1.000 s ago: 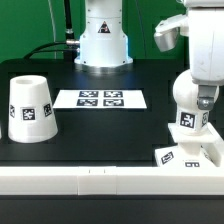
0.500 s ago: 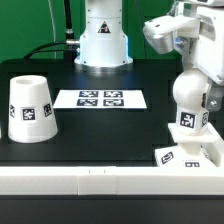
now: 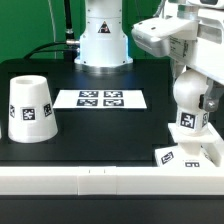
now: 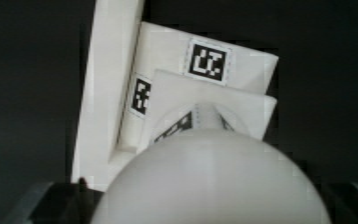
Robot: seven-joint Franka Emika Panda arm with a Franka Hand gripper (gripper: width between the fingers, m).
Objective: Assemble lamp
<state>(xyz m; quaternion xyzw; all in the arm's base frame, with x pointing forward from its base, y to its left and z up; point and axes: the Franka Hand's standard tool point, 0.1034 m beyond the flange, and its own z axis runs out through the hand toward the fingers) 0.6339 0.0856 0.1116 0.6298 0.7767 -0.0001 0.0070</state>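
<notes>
The white bulb stands upright on the flat square base at the exterior view's right, near the table's front. My gripper reaches down around the bulb's round head. In the wrist view the bulb's head fills the near part, with the tagged stepped base beyond it. My gripper shows only as dark fingers wide apart on either side of the head, so it looks open. The tapered shade stands alone at the exterior view's left.
The marker board lies flat in the middle of the black table. A white rail runs along the table's front edge, right beside the base; it also shows in the wrist view. The robot's white pedestal stands behind.
My wrist has turned over the bulb: the hand's white block has swung toward the exterior view's left. The bulb's tag, the base and the shade have not visibly moved.
</notes>
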